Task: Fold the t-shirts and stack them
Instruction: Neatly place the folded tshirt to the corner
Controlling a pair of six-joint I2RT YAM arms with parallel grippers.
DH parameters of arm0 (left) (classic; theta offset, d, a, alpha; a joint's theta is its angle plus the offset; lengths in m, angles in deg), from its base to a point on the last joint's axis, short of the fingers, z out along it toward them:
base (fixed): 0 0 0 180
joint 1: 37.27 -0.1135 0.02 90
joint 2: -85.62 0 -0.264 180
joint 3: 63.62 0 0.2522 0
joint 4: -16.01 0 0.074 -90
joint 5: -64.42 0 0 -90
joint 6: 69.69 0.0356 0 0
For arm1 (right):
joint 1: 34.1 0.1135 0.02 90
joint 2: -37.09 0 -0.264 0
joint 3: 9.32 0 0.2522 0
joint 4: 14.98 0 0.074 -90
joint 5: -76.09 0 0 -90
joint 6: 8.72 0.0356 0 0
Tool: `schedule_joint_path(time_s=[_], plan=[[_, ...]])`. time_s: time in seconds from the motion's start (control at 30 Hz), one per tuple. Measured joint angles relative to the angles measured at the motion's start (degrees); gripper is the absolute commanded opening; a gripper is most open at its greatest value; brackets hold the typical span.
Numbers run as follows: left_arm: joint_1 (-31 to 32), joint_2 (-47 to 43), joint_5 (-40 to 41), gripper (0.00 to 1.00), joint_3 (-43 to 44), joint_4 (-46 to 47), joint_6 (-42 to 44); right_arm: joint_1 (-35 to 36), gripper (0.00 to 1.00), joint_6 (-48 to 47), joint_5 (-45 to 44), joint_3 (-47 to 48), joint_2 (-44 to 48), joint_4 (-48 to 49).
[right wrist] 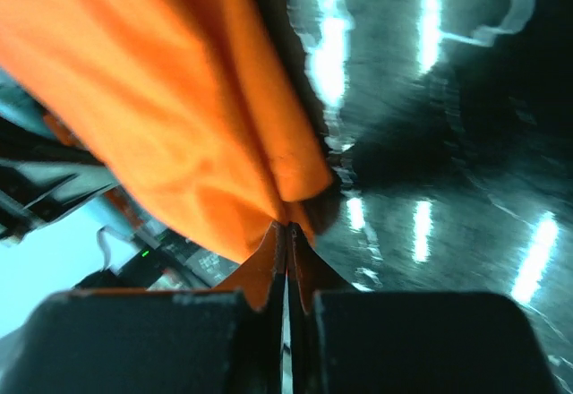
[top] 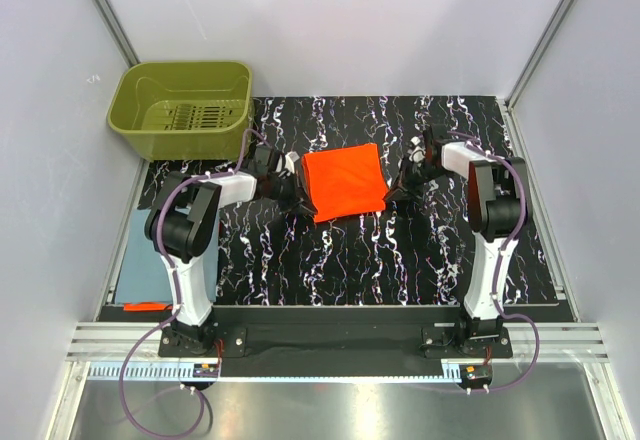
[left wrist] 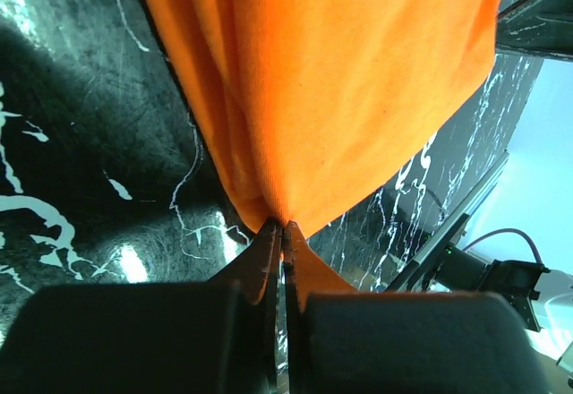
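Note:
The orange t-shirt (top: 344,182) is a folded rectangle at the middle of the black marbled table (top: 330,260). My left gripper (top: 298,192) is shut on its left edge, and in the left wrist view the cloth (left wrist: 331,81) bunches into the closed gripper (left wrist: 283,226). My right gripper (top: 392,192) is shut on the right edge, with the cloth (right wrist: 170,107) pinched at the closed tips of the gripper (right wrist: 288,225). The blue-grey t-shirt (top: 145,260) lies flat and folded at the table's left side, beside the left arm.
An olive-green plastic basket (top: 135,125) stands at the back left corner. A small orange-red scrap (top: 145,306) shows at the near edge of the blue-grey shirt. Grey walls close in the table on the left, back and right.

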Motion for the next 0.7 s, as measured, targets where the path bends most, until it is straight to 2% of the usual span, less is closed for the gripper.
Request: schedule_joint_path(time_s=[0.2,0.4,0.43,0.5,0.57,0.67,0.7], plan=[[0.00,0.00,0.13,0.00,-1.95,0.92,-0.07,0.02,0.00,-0.52,-5.55,-1.11,2.56,-0.96],[0.15,-0.07,0.09,0.00,-2.71,1.46,-0.04,0.37,0.00,-1.81,-7.19,-0.96,3.19,-2.01],[0.15,-0.11,0.11,0.06,-2.71,1.44,-0.02,0.37,0.00,-2.08,-7.30,-0.90,3.19,-2.16],[0.15,-0.28,0.13,0.16,-2.71,1.31,0.04,0.39,0.09,-2.51,-7.63,-0.81,3.19,-2.58],[0.15,-0.90,0.52,0.36,-2.71,0.46,0.74,0.39,0.12,-2.97,-8.50,-0.44,3.19,-3.58],[0.04,-2.82,1.25,0.42,-2.75,-1.55,1.57,0.37,0.27,-3.89,-11.02,0.09,3.28,-5.05],[-0.07,-3.58,1.38,0.42,-2.91,-1.92,1.73,0.39,0.29,-4.17,-12.20,0.09,3.45,-5.46]])
